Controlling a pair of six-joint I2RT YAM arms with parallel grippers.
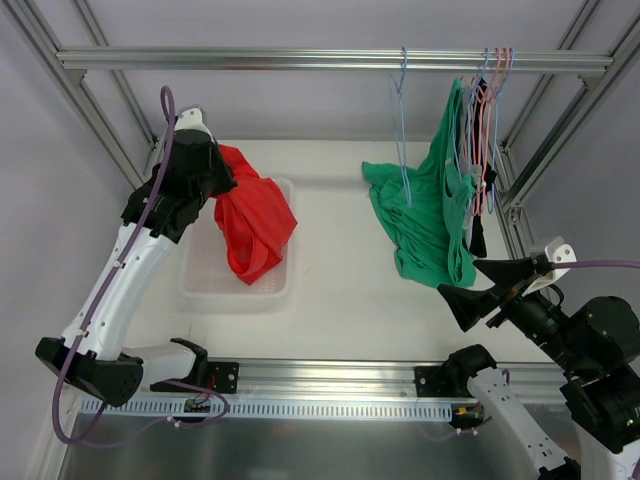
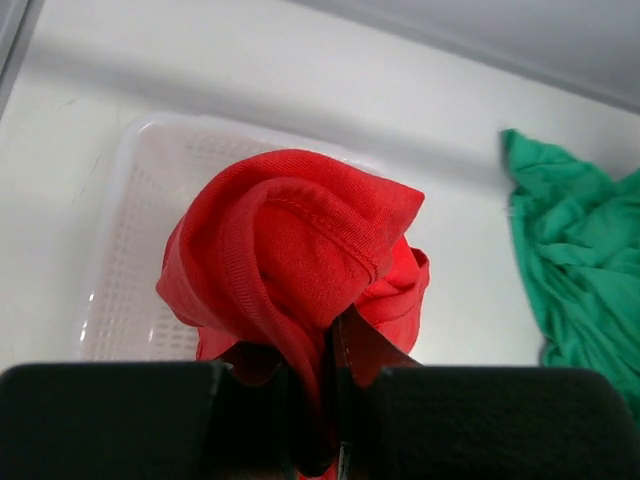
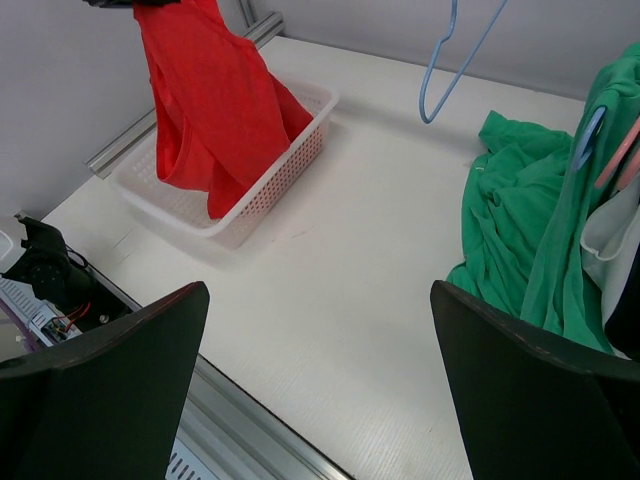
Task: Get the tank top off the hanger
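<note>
Black and spread wide apart, the right claw [image 1: 478,284] hung empty at the near right of the bench [image 1: 340,290], pointing toward the clothes at the far right and touching nothing.

Further in, on the left, the white mesh basket [image 1: 196,285] sat on the bench. Above it the left claw [image 2: 318,405] was clamped on a fold of the red tank top [image 1: 255,225]. The top hung from that pinch as a bunched drape, free of any hanger, its lower end down inside the basket walls.

The step in hand looked like setting the top down. To do it well, the left claw should lower until most of the cloth has pooled in the basket. It should keep over the basket's middle so no strap trails over the rim, then open and lift straight up.

Beyond, a bare blue hanger [image 1: 402,110] hung from the rail [image 1: 300,60], probably the one the top came off. To its right a green garment [image 1: 430,215] sagged from the crowded hangers [image 1: 490,120], one end resting on the bench.

The left claw's fingertips were buried in red cloth, so the depth of the bite was unclear. Whether the hem touched the basket floor could not be told. The hangers at the far right overlapped too much to count, and a dark item behind the green was mostly hidden.
</note>
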